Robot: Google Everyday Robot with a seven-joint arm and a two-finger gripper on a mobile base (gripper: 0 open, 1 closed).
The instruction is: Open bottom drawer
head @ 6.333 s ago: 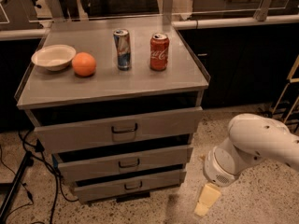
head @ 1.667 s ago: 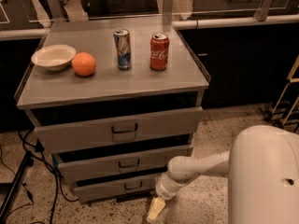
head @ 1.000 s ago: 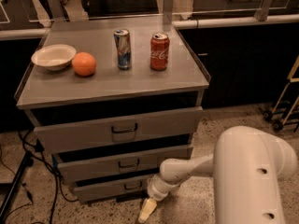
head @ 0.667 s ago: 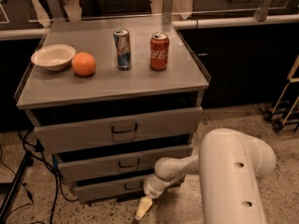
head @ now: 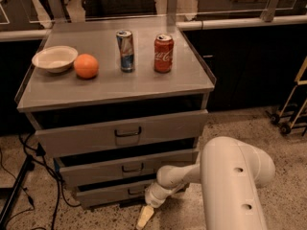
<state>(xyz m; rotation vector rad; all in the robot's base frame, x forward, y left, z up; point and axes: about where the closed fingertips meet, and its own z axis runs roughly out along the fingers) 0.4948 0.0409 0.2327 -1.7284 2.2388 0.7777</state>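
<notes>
The bottom drawer [head: 112, 193] is the slimmest grey front, lowest of three in the grey cabinet, with a small dark handle [head: 135, 190] at its middle. It stands slightly out from the cabinet, like the two above it. My gripper [head: 144, 218] hangs at the end of the white arm [head: 177, 176], just below and slightly right of that handle, close above the floor.
On the cabinet top [head: 115, 85] stand a white bowl [head: 54, 58], an orange [head: 86, 65], a blue can [head: 125, 50] and a red cola can [head: 163, 53]. Cables and a black stand leg [head: 17, 190] lie on the floor at left. A wheeled cart [head: 292, 114] stands at right.
My arm has swung left and in from the right of the cabinet; the gripper now sits under the bottom drawer's handle. The drawers have not moved.
</notes>
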